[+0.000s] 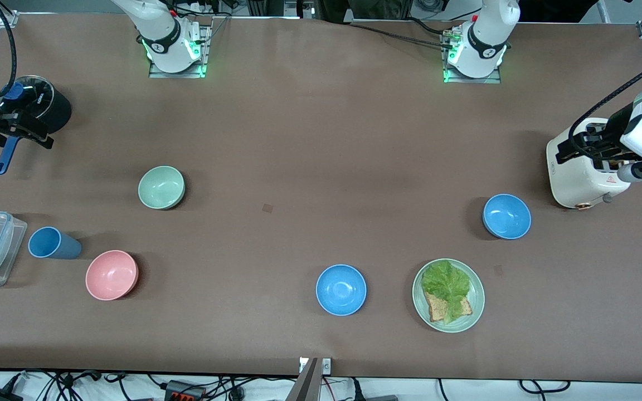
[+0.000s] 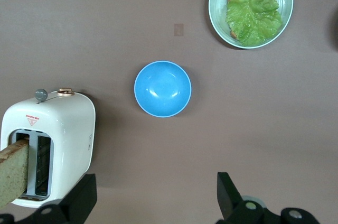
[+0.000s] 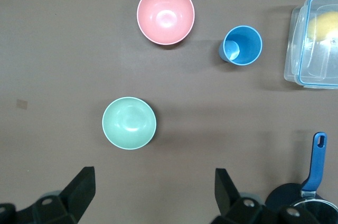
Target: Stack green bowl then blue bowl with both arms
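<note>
The green bowl (image 1: 161, 187) sits upright and empty toward the right arm's end of the table; it also shows in the right wrist view (image 3: 129, 123). One blue bowl (image 1: 506, 216) stands near the toaster toward the left arm's end, and shows in the left wrist view (image 2: 162, 89). A second blue bowl (image 1: 341, 289) sits nearer the front camera, beside the plate. My left gripper (image 1: 580, 146) (image 2: 156, 195) is open and empty, up over the toaster. My right gripper (image 1: 14, 131) (image 3: 154, 187) is open and empty, up over the black pot.
A white toaster (image 1: 580, 172) (image 2: 58, 129) holds a toast slice (image 2: 13, 171). A green plate (image 1: 478, 303) (image 2: 216, 2) carries lettuce and toast. A pink bowl (image 1: 112, 274) (image 3: 166, 14), blue cup (image 1: 53, 243) (image 3: 242, 45), clear container (image 1: 6, 239) (image 3: 311, 49) and black pot (image 1: 48, 106) stand at the right arm's end.
</note>
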You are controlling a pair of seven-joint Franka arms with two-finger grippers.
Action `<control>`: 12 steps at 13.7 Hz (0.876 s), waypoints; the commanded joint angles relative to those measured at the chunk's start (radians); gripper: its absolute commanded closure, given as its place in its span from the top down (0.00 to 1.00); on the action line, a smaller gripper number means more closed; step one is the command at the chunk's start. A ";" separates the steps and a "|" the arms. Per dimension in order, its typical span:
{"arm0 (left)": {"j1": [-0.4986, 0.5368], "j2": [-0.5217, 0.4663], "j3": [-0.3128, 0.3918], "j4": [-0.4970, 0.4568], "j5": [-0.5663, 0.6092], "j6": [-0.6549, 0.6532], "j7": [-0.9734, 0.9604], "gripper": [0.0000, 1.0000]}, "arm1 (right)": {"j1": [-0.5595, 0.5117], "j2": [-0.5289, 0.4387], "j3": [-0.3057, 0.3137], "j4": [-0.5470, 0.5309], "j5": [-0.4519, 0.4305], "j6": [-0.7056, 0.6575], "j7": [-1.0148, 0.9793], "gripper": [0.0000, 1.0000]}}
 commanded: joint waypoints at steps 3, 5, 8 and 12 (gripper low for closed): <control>-0.004 0.018 0.004 0.036 -0.023 -0.030 0.002 1.00 | -0.016 0.006 0.018 -0.006 -0.014 -0.006 0.012 1.00; -0.004 0.018 0.002 0.036 -0.023 -0.041 0.006 1.00 | -0.016 0.012 0.020 -0.012 -0.014 -0.008 0.012 1.00; -0.004 0.017 0.002 0.036 -0.023 -0.041 0.007 1.00 | -0.014 0.033 0.020 -0.015 -0.014 -0.011 0.012 1.00; -0.004 0.017 -0.010 0.036 -0.023 -0.042 0.002 1.00 | -0.014 0.056 0.020 -0.016 -0.014 -0.008 0.014 1.00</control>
